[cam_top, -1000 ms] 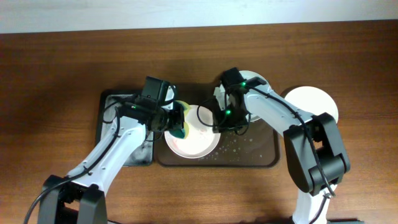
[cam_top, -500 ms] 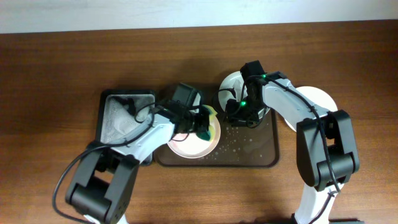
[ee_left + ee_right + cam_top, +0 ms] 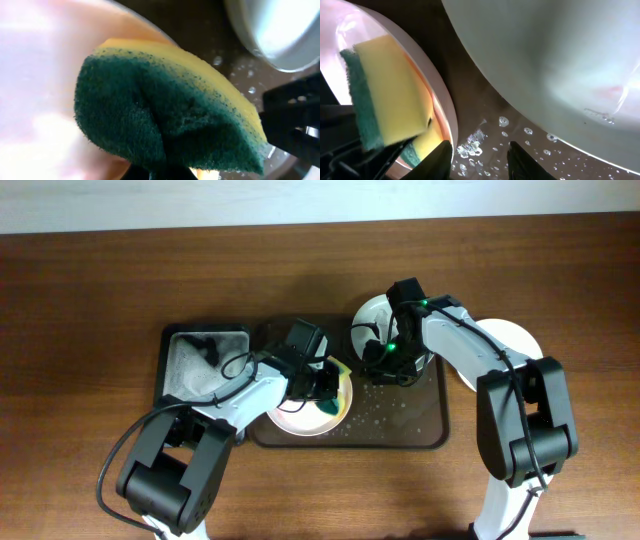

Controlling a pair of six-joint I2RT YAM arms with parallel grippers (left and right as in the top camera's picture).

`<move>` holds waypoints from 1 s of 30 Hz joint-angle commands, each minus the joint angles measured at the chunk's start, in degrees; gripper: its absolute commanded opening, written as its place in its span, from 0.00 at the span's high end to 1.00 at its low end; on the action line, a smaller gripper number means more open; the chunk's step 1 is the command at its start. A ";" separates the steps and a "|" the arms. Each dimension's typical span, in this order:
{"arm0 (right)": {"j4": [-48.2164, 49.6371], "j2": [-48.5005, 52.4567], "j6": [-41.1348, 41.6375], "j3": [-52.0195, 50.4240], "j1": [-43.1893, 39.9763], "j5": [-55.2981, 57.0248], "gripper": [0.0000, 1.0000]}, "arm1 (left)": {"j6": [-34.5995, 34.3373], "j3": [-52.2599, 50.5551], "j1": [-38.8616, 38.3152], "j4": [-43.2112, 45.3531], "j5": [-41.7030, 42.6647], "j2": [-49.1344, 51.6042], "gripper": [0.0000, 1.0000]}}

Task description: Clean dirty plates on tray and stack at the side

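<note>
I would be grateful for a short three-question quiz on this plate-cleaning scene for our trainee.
1. True or false: the left gripper is shut on a green-and-yellow sponge.
2. How many white plates lie on the brown tray? A) one B) two C) three
3. Fill in: the right gripper has its jaws ____, with nothing between them.

Key: 1 true; 2 B; 3 open.
</note>
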 commanded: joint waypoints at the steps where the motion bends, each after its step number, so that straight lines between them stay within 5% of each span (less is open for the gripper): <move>1: -0.44 -0.98 -0.63 0.22 -0.02 -0.72 0.62 | 5.29 3.37 0.57 -0.81 -1.46 -3.67 1.00; 6: -0.66 -0.98 -0.63 0.22 -0.02 -0.70 0.62 | 5.25 3.39 2.64 -3.37 -11.56 -8.98 1.00; 22: -1.05 -0.98 -0.79 0.22 1.49 -0.50 0.59 | 3.37 3.04 3.08 -9.57 -11.47 -8.26 1.00; 30: -1.70 -0.96 -0.74 0.20 3.10 1.31 0.59 | -4.20 3.04 0.02 -6.75 -9.53 -2.80 1.00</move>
